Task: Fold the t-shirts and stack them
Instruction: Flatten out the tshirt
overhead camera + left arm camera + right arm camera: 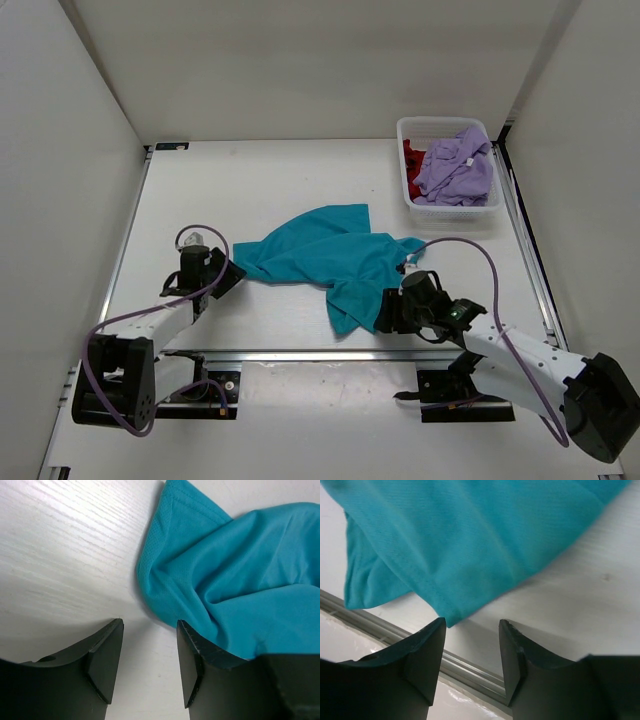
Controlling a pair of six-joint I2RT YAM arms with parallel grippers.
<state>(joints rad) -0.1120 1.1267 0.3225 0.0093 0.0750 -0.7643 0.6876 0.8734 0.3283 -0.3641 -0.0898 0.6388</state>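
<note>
We see the teal soft cloth short-sleeved t-shirt (320,255) lying crumpled and unfolded in the middle of the white table (250,180). Its long axis runs roughly from 9 o'clock to 3 o'clock in the top view, and a loose lobe hangs down toward 5 o'clock. The light lavender cloth t-shirt (455,165) and the dark red cloth t-shirt (412,160) are bunched together inside the white plastic mesh basket (450,208), well apart at the table's 1 o'clock corner.

Our left gripper (147,630) sits low at the shirt's 8 o'clock end with its jaws apart and nothing between them. In its wrist view the hemmed teal edge lies just beyond the gap, toward 12 to 1 o'clock, and the cloth lies on the table beneath and beyond the right-hand jaw.

Our right gripper (470,627) is at the tip of the 5 o'clock lobe, also spread and empty. A pointed corner of the fabric ends just at the tip of its left-hand jaw, toward 11 o'clock, and the table's metal rail runs just below.

We judge folding has not begun; the shirt needs spreading flat first. Each arm has its own end within reach, so the coming pinch turns on nudging each gripper forward, the left toward 1 o'clock and the right toward 11, until cloth sits between the jaws.
</note>
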